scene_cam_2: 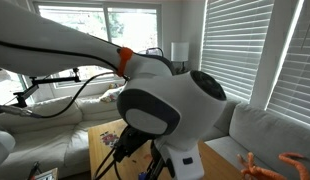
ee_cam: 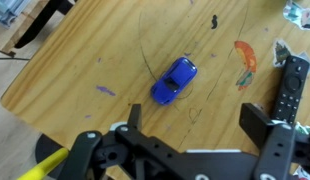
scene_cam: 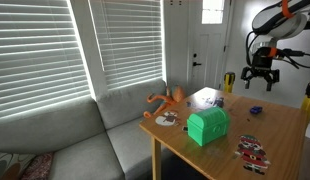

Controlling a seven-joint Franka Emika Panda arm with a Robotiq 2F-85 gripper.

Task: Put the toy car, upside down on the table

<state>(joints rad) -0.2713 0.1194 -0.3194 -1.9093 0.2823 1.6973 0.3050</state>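
The black two-fingered pincer (ee_cam: 195, 124) hung well above the light brown wooden table (ee_cam: 75, 55), its fingers spread wide and holding nothing. The small glossy dark-blue toy car (ee_cam: 174, 80) sat roof-up on the wood, below and just ahead of the gap between the fingers, and its long axis lay slanted to the line joining them. A good grasp likely called for turning the wrist so the pads met the car's long sides. A centred, straight descent and a gentle squeeze would then come before any flip.
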